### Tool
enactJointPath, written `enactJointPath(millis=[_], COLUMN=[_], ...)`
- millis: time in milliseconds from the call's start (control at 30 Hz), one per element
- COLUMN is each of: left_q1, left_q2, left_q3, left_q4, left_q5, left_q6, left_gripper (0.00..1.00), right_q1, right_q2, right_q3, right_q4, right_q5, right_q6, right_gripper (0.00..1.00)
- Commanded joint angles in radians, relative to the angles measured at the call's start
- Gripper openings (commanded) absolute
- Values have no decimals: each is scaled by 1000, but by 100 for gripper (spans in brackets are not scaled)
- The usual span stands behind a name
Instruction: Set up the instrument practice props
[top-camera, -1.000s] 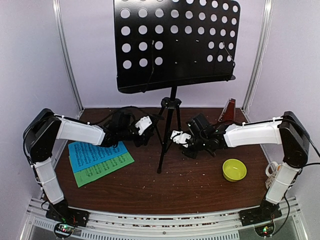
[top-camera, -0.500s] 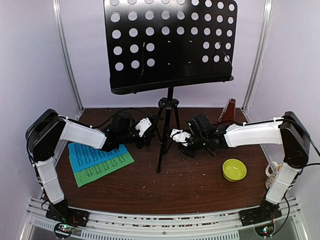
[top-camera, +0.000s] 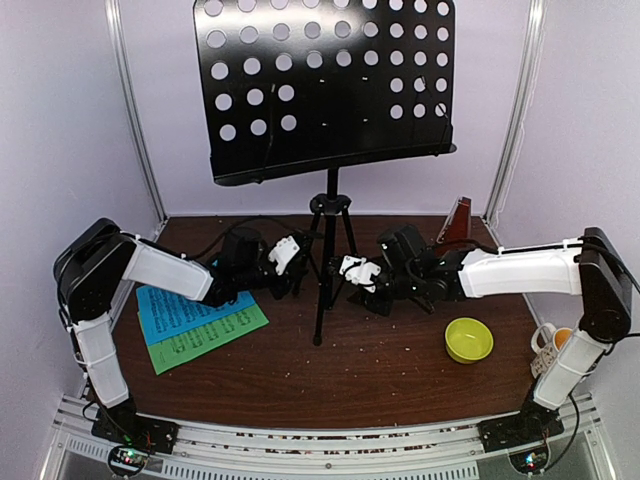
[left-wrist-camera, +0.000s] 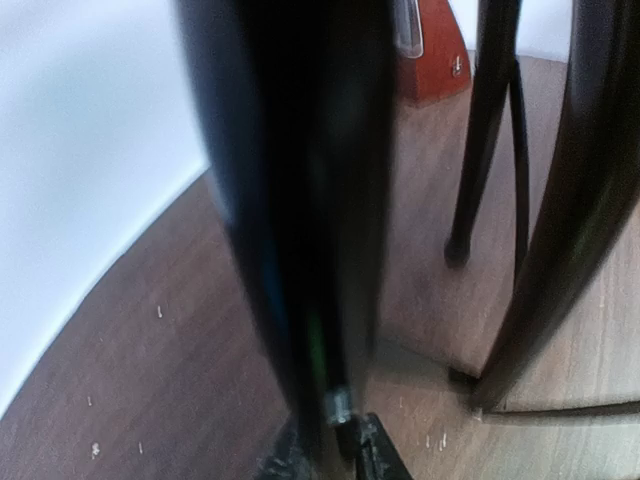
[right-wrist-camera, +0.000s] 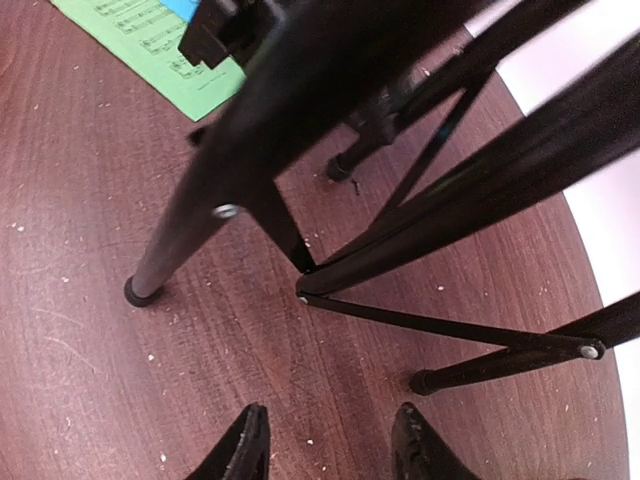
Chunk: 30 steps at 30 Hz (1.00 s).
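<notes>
The black music stand (top-camera: 325, 270) stands upright mid-table on its tripod, its perforated desk (top-camera: 330, 80) high above. My left gripper (top-camera: 296, 264) is at the stand's left leg. In the left wrist view that blurred leg (left-wrist-camera: 300, 250) runs between the fingertips, and the gripper (left-wrist-camera: 330, 465) is shut on it. My right gripper (top-camera: 345, 272) hovers just right of the tripod. In its own view it (right-wrist-camera: 332, 440) is open over bare wood, with the legs (right-wrist-camera: 200, 230) beyond. Blue and green music sheets (top-camera: 195, 322) lie flat at the left. The reddish-brown metronome (top-camera: 458, 222) stands at the back right.
A yellow-green bowl (top-camera: 468, 340) sits at the front right. A white mug (top-camera: 548, 342) is by the right arm's base at the table's edge. White walls and metal posts close in the back and sides.
The stand has shifted left, desk and tripod together. My right gripper has opened and let go of the tripod.
</notes>
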Motion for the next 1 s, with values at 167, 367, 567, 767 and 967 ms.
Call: enactJointPath(millis=[167, 367, 567, 767, 967], left_q1=[-8, -3, -3, -19, -150], left_q2=[66, 22, -120, -295, -408], left_q3=[-85, -139, -258, -386, -488], left_q4=[-213, -149, -30, 81, 212], left_q5=[-9, 5, -10, -8, -104], left_q6=[34, 14, -38, -124, -254], left_gripper=[34, 45, 62, 75, 78], right_q1=[-27, -73, -164, -256, -290], right_q2=[-47, -78, -93, -58, 28], right_q3=[-35, -63, -84, -50, 55], right_q4=[18, 54, 125, 187, 167], right_q5=[-49, -81, -180, -343, -464], right_q6=[13, 38, 115, 210, 227], right_gripper=[58, 60, 78, 83, 84])
